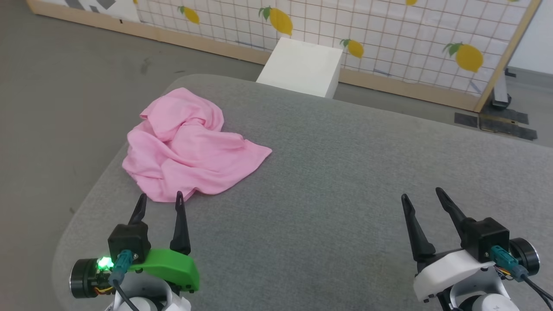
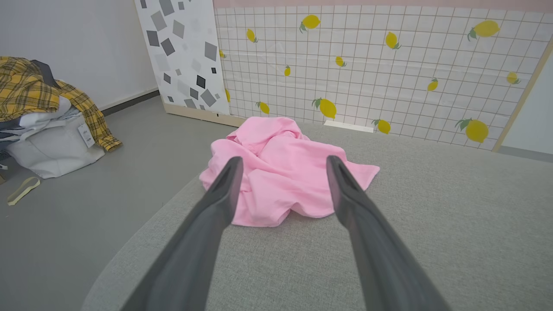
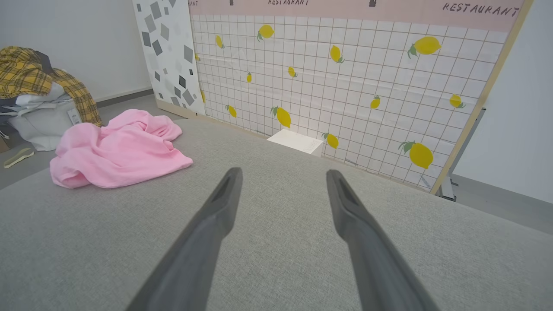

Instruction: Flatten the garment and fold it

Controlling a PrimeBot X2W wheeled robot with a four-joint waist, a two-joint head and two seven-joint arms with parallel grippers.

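Beyond the garment [image 3: 116, 149] a panel [image 3: 345, 65] reads RESTAURANT; left gripper [image 1: 160, 195], right gripper [image 1: 421, 193] jaws released.

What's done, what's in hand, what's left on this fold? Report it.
Done: nothing yet. The pink garment lies crumpled in a heap near the left edge of the grey fabric surface.
In hand: nothing gripped. The left gripper is open, pointed at the garment's near edge. The right gripper is open over bare surface, well apart from the garment.
Left: spread it flat, then fold it.
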